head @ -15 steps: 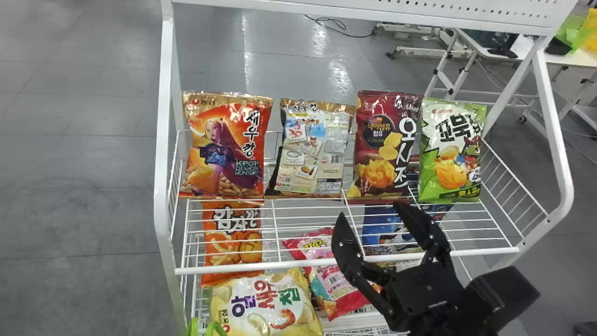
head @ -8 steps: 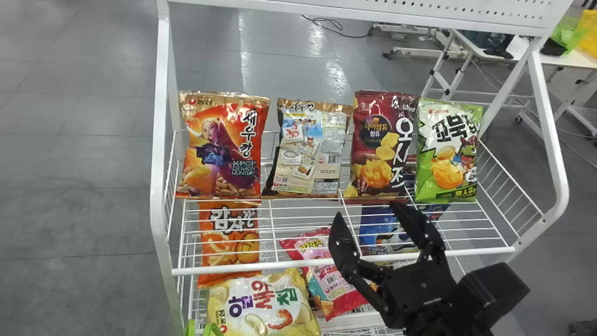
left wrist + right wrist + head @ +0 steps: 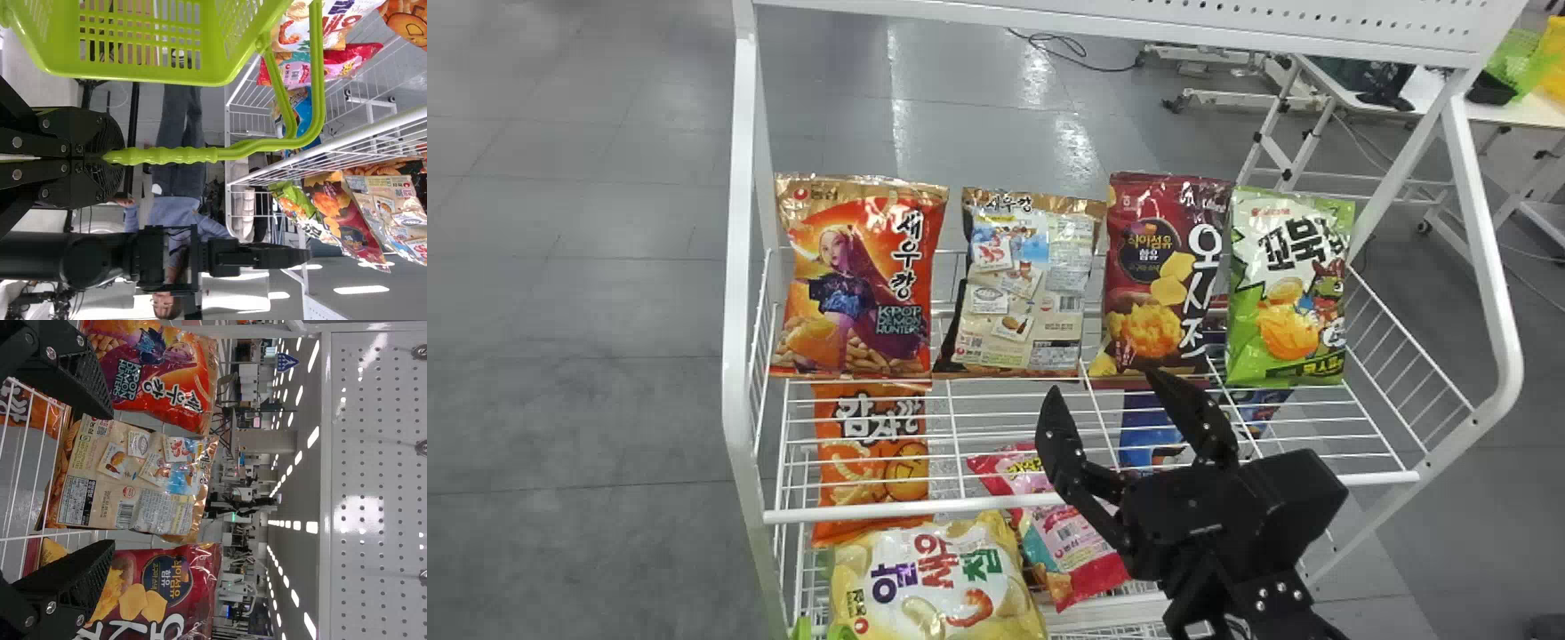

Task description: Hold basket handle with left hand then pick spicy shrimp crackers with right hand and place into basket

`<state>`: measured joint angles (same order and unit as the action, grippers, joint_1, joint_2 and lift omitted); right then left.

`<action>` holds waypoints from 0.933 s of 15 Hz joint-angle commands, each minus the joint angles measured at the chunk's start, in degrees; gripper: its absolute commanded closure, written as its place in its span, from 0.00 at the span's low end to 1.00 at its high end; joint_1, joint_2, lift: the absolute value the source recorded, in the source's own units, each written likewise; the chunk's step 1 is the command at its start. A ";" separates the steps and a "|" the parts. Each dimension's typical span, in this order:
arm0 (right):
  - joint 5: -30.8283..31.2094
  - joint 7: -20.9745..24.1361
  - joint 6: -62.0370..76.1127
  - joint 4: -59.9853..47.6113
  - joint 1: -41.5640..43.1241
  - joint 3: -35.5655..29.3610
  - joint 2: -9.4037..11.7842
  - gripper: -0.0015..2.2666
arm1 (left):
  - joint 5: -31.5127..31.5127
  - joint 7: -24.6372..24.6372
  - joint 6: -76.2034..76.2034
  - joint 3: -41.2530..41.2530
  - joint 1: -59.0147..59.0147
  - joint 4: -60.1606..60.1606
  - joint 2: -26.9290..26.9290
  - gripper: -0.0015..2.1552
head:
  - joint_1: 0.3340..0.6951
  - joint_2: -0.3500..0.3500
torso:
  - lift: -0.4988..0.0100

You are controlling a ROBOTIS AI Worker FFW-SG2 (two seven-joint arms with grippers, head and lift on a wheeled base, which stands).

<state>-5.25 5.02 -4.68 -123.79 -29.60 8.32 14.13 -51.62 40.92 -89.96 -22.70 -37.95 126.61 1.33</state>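
Grasps the green handle (image 3: 180, 155) of the basket (image 3: 147, 77) with the left gripper (image 3: 110, 159), clenched around it. Holds the right gripper (image 3: 1104, 387) at 4 o'clock in the head view, over the upper shelf (image 3: 854, 513), with fingers parted and released. Has the spicy shrimp crackers (image 3: 1018, 284), most likely in the back-turned beige bag, standing at 11 o'clock from those fingertips, between an orange-red bag (image 3: 854, 276) at 10 o'clock and a dark red bag (image 3: 1156, 276) at 1 o'clock.
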 commanded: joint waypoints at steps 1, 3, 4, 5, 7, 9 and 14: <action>0.59 -0.01 -1.44 1.71 2.45 0.11 -1.21 0.07 | -0.06 0.04 -0.07 0.37 -0.02 -0.13 0.69 0.88 | 1.00 0.23 | 0.91; 1.03 -0.01 -3.37 3.47 5.17 0.73 -1.83 0.07 | -0.06 -0.05 -0.07 0.72 -0.02 -0.31 0.96 0.88 | 1.00 0.24 | 0.91; 1.20 -0.01 -4.07 4.17 6.49 0.73 -2.09 0.07 | -0.06 -0.14 -0.07 0.99 -0.02 -0.22 1.04 0.88 | 1.00 0.24 | 0.91; 1.29 -0.01 -4.95 4.88 7.81 0.73 -2.44 0.07 | 0.03 -0.23 -0.07 1.34 -0.02 -0.22 1.31 0.88 | 1.00 0.24 | 0.91; 1.47 -0.01 -6.88 6.46 10.53 0.73 -2.79 0.07 | 0.03 -0.58 -0.07 1.78 -0.02 -0.22 1.75 0.88 | 1.00 0.25 | 0.91; 1.47 -0.01 -8.47 7.86 12.64 0.82 -3.14 0.07 | 0.12 -0.75 -0.07 2.04 -0.11 -0.31 2.27 0.88 | 1.00 0.24 | 0.91; 1.38 -0.01 -10.75 12.70 19.06 2.49 -4.20 0.07 | 0.21 -0.93 -0.07 2.22 -0.28 -0.40 2.45 0.88 | 1.00 0.27 | 0.91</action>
<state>-3.83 5.01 -15.09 -112.48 -12.26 10.29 10.18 -51.50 40.09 -89.96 -20.61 -38.23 126.27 3.77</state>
